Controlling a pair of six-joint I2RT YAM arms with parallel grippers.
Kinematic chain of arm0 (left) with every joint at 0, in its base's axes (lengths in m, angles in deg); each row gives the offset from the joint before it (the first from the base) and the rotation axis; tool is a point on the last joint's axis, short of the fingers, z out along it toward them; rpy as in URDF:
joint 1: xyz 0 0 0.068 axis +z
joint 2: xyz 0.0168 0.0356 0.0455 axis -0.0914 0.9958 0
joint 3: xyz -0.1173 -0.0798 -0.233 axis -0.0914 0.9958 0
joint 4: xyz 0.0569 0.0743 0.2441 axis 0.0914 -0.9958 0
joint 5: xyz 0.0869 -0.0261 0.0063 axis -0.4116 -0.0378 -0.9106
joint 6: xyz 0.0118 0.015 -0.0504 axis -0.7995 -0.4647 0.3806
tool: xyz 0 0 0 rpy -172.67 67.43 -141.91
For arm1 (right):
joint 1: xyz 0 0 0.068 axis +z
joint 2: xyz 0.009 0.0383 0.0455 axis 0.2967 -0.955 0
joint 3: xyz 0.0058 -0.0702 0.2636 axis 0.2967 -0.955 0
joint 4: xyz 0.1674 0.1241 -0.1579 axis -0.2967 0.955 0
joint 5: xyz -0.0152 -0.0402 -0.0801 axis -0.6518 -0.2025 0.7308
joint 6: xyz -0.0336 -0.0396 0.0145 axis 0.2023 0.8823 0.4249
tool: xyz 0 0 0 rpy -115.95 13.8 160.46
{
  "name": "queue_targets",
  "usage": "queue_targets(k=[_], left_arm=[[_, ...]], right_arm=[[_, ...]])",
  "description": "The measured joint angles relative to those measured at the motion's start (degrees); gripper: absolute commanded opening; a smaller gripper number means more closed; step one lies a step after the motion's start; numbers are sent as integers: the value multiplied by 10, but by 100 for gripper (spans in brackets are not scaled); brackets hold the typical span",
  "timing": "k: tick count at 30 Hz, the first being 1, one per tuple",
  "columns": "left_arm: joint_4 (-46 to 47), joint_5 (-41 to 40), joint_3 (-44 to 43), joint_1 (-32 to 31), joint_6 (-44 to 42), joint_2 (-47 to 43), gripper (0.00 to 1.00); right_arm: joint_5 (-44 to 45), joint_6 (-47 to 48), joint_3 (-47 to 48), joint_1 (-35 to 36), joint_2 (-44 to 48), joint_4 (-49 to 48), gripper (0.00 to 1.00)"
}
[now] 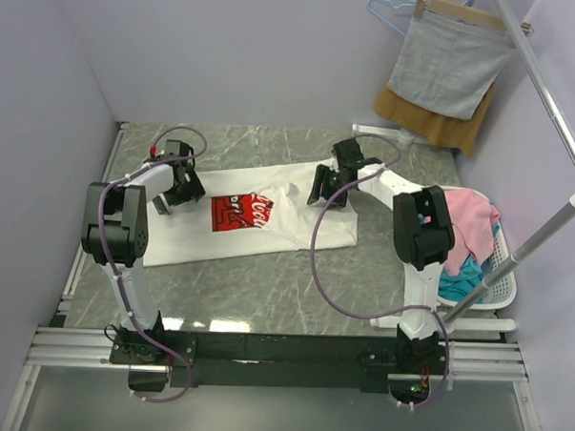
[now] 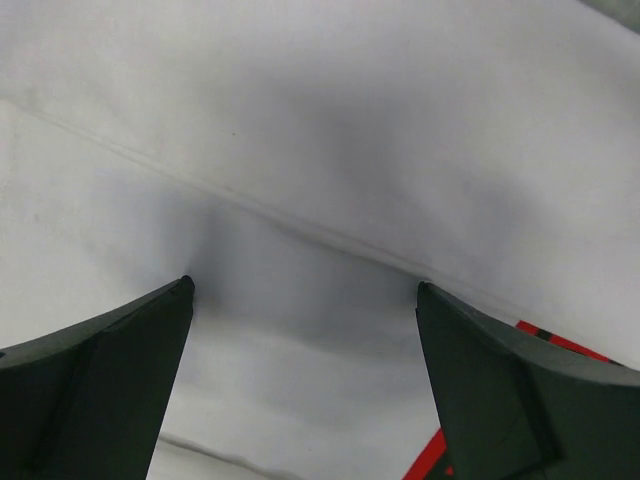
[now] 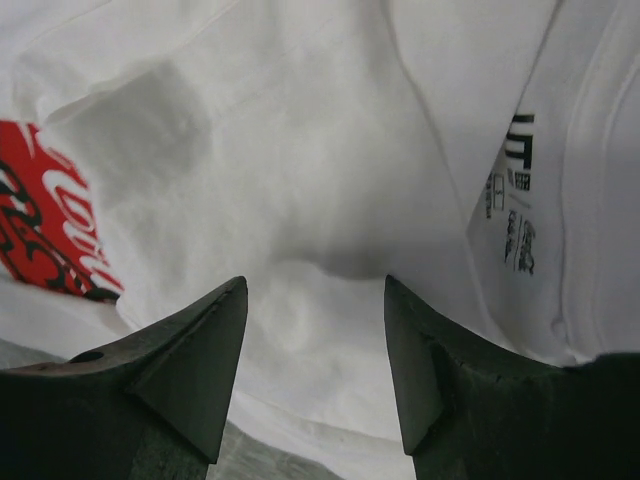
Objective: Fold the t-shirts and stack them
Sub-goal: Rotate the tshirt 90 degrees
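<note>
Shirt (image 1: pixel 287 230) flat, face up, partly folded. Left gripper (image 1: pixel 179 187) wide open, right gripper (image 1: pixel 325 188) half open, both empty above it. Next, I'd say: pinch edges, fold across.

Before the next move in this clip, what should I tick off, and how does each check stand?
1. Left gripper open, nothing between its jaws: ok.
2. Right gripper open, no cloth pinched: ok.
3. T-shirt lying on the table with its red print facing up: ok.
4. Cloth smooth under the right gripper: not ok; it is creased and overlaps beside the neck label.
5. Either gripper's fingertips touching the cloth: cannot tell.
</note>
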Motion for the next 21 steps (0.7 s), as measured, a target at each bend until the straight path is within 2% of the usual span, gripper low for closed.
queue_targets(k=[8, 12, 15, 18, 21], left_arm=[[72, -6, 100, -11, 19, -63, 100], [98, -9, 158, -36, 36, -104, 100], [103, -9, 198, -87, 51, -137, 100], [106, 3, 232, -166, 70, -166, 100], [110, 23, 248, -235, 89, -178, 99]], right_arm=[[7, -24, 123, 0, -91, 83, 64], [10, -24, 261, 0, -169, 156, 66], [6, -23, 375, 0, -231, 203, 69], [-9, -22, 476, -1, -287, 235, 71], [-35, -24, 522, -3, -315, 231, 73]])
